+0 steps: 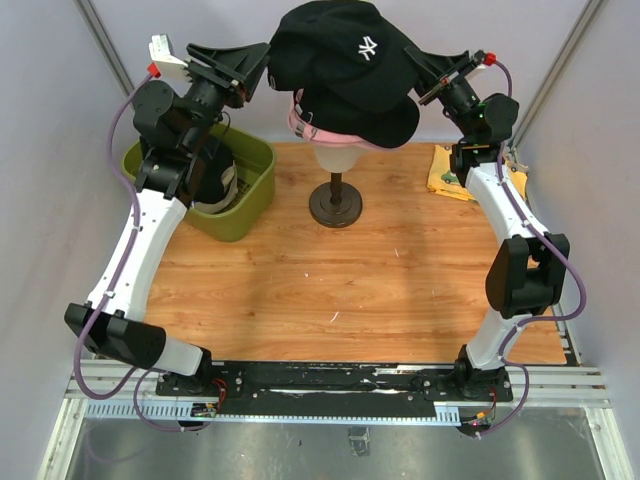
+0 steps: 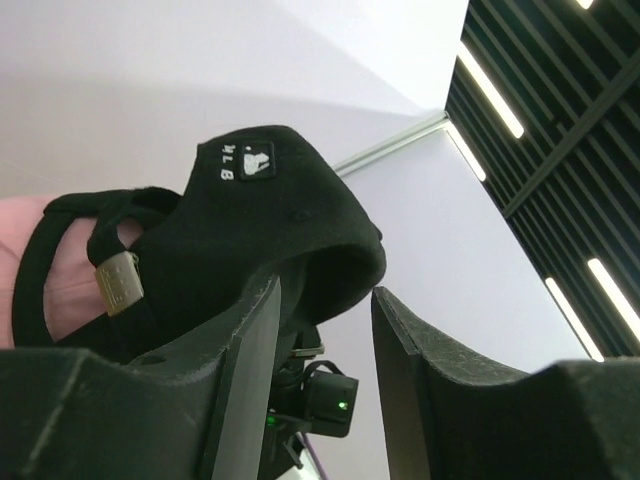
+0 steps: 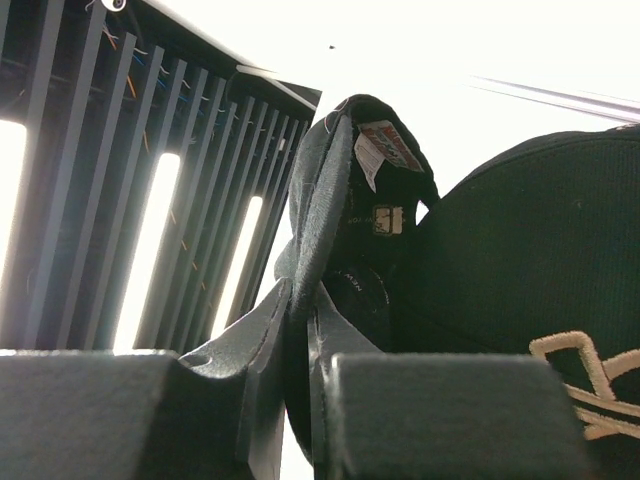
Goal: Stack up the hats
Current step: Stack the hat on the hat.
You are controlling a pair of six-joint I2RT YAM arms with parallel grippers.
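A black cap with a white logo (image 1: pixel 345 50) hangs over the cream mannequin head (image 1: pixel 335 155), which wears a pink cap (image 1: pixel 305 125) under a second black cap (image 1: pixel 390 125). My right gripper (image 1: pixel 415 75) is shut on the top cap's right edge; the right wrist view shows the fabric (image 3: pixel 325 200) pinched between the jaws of the gripper (image 3: pixel 303 295). My left gripper (image 1: pixel 262 62) is open at the cap's left side. In the left wrist view the cap's back (image 2: pixel 260 220) sits just above the gripper (image 2: pixel 325 290), not clamped. The pink cap (image 2: pixel 50 290) shows at that view's left.
An olive-green bin (image 1: pixel 255 195) stands at the back left under my left arm, with a dark cap (image 1: pixel 215 180) inside. A beige-yellow cloth item (image 1: pixel 445 170) lies at the back right by my right arm. The head's dark stand (image 1: pixel 336 205) sits on the wooden tabletop.
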